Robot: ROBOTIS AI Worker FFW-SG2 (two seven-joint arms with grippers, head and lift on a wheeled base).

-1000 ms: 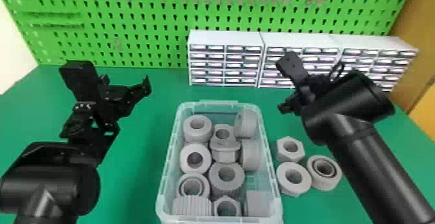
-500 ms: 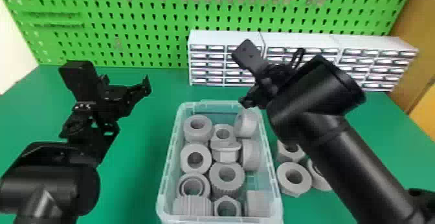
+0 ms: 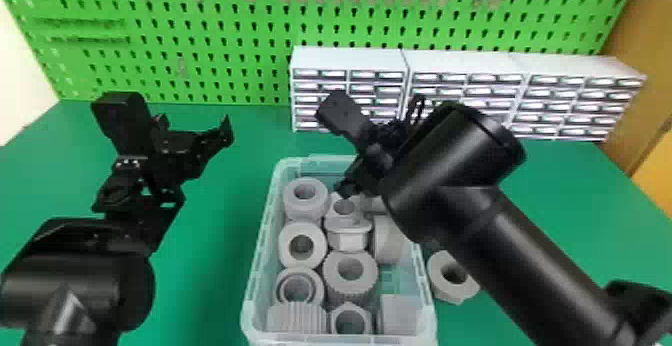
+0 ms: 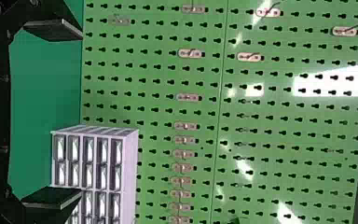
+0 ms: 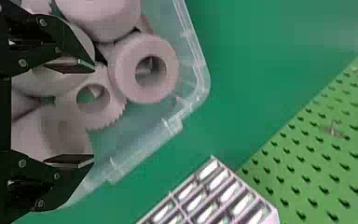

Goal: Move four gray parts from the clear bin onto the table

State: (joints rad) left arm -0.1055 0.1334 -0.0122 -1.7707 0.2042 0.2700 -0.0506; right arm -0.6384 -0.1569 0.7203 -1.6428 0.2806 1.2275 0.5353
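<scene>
Across the green table (image 3: pixel 210 290), before the white drawer units (image 3: pixel 450 65), stands the clear bin (image 3: pixel 257 270). The left gripper (image 3: pixel 195 132) hangs left of it, fingers parted; the right gripper (image 3: pixel 350 185), fingers also spread, is over its far end. Gray parts (image 3: pixel 302 245) crowd the bin, and three gray parts lie just right of it on the table.
</scene>
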